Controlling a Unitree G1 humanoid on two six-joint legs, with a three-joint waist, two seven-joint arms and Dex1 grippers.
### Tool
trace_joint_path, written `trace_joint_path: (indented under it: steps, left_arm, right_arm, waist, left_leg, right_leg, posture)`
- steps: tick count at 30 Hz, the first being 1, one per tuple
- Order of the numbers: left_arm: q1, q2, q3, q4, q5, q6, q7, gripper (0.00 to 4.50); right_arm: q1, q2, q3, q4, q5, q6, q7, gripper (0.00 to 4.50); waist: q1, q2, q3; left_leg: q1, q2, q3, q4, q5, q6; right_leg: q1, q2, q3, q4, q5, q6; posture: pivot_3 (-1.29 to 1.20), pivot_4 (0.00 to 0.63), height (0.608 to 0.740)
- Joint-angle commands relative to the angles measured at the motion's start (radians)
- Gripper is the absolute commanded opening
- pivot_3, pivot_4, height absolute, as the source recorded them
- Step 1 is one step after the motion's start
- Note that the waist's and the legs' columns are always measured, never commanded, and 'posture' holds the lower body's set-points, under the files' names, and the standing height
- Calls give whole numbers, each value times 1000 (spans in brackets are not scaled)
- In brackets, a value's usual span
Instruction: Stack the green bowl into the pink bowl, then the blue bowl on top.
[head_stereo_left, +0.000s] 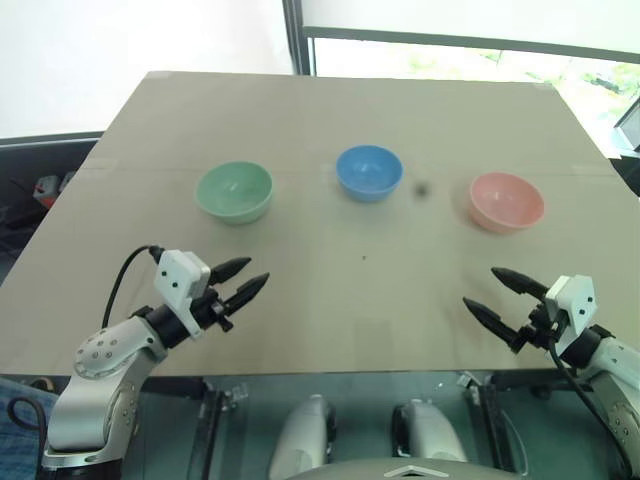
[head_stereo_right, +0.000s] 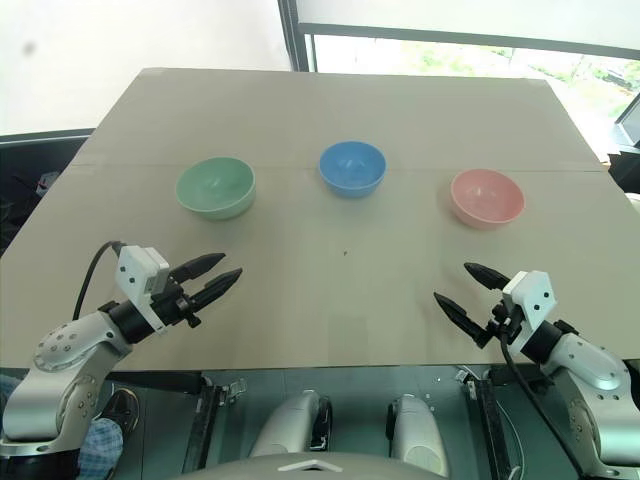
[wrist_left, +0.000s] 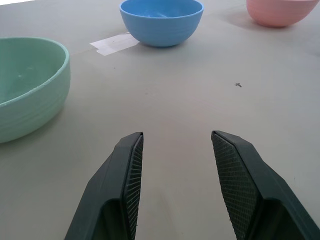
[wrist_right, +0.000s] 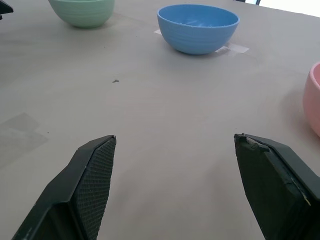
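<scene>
1. The table (head_stereo_left: 330, 130) is the biggest thing here, a broad tan top that carries all three bowls in a row across its middle, each standing apart from the others.
2. The left gripper (head_stereo_left: 241, 279) hovers over the near left part of the table, its two black fingers (wrist_left: 127, 170) parted with a clear gap and nothing between them. It points to the right and slightly forward, not at the green bowl, which lies a little beyond it.
3. The right gripper (head_stereo_left: 493, 294) hovers over the near right part, its fingers (wrist_right: 95, 170) spread wide and empty. The pink bowl lies beyond it.
4. The green bowl (head_stereo_left: 234, 191) stands upright at the left end of the row. Its inside is empty.
5. The pink bowl (head_stereo_left: 506, 202) stands upright at the right end, well apart from the green one. Nothing lies in it.
6. The blue bowl (head_stereo_left: 369, 172) stands upright between the other two, slightly farther back, and is empty too.
7. A strip of clear tape (wrist_left: 114, 43) lies flat on the table just beside the blue bowl's base.
8. A tiny dark speck (head_stereo_left: 364, 258) sits on the bare table in front of the blue bowl.
</scene>
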Motion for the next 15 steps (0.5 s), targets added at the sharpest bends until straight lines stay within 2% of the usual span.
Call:
trace_joint_path:
  steps: [1, 15]
  left_arm:
    - [-5, -12, -14, -60, -1, -13, 23, 2276]
    - [-25, -5, -20, -52, -25, -8, 17, 2276]
  right_arm:
    - [-4, -18, -19, -26, 11, -22, 10, 3969]
    - [-30, -26, -3, -4, -11, -25, 5, 3969]
  waist:
    - [0, 0, 0]
    - [0, 0, 0]
  left_leg:
    - [0, 0, 0, 0, 0, 0]
    - [1, 0, 0, 0, 0, 0]
  right_leg:
    - [0, 0, 0, 0, 0, 0]
    - [1, 0, 0, 0, 0, 1]
  posture:
    - [0, 150, 740]
    - [0, 150, 740]
